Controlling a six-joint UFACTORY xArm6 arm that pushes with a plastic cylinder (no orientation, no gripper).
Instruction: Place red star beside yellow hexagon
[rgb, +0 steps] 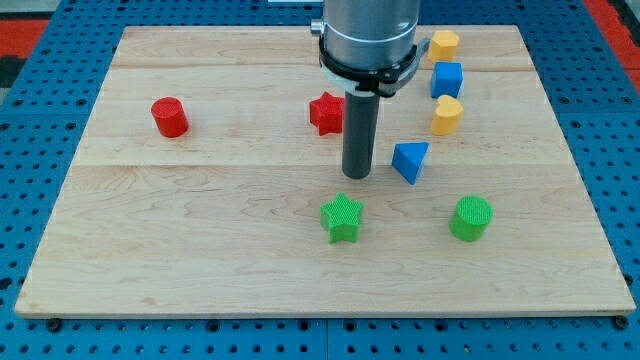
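Surroundings: blue perforated base all round a pale wooden tabletop (200, 250), red showing at the view's top corners.
Camera view, my arm: comes down from the view's top centre, a grey metal collar above a straight dark rod.
My tip (357, 176): rests on the wood near the board's middle, touching no block that I can see.
Hand: I carry none, only the rod, so nothing spreads, presses together or pinches.
Red star (326, 113): just left of my rod and above the tip, partly hidden behind the rod; whether they touch I cannot tell.
Yellow hexagon (444, 44): near the view's top, right of my arm, well apart from the red star.
Blue cube (447, 79): just below the yellow hexagon.
Yellow block (447, 116): rounded, just below the blue cube.
Blue triangle (410, 160): close to the tip's right.
Green star (342, 219): below the tip.
Green cylinder (471, 218): lower right.
Red cylinder (170, 117): alone at the left.
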